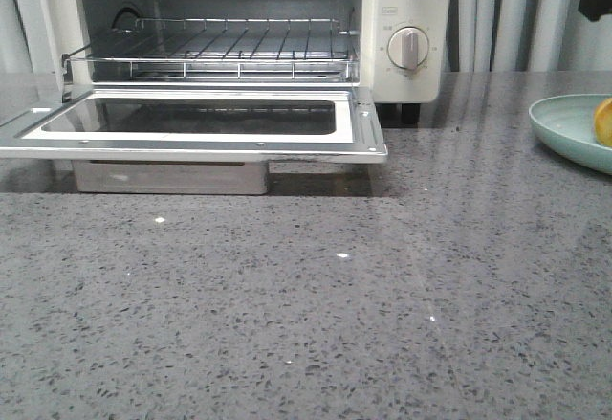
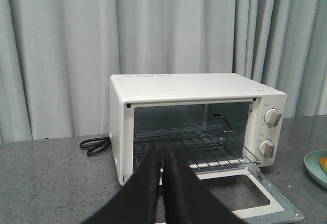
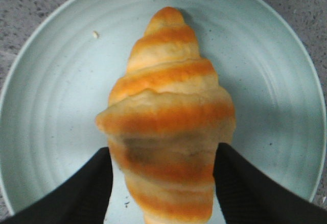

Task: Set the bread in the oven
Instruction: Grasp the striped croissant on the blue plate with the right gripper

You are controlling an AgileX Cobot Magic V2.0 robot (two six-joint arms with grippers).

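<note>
The bread (image 3: 168, 96), golden with orange stripes, lies on a pale green plate (image 3: 56, 106). My right gripper (image 3: 162, 155) is open above its lower part, one black finger to each side. In the front view only an edge of the bread (image 1: 604, 121) shows on the plate (image 1: 564, 128) at the far right. The cream-white oven (image 1: 402, 18) stands at the back left with its glass door (image 1: 191, 143) folded down flat and its wire rack (image 1: 229, 52) bare. My left gripper (image 2: 162, 155) hangs shut and empty in front of the oven (image 2: 194, 89).
A metal crumb tray (image 1: 172, 176) sits under the open door. A coiled black cord (image 2: 94, 145) lies on the counter beside the oven. Grey curtains hang behind. The speckled grey counter (image 1: 306, 305) stretches from the oven to the front edge.
</note>
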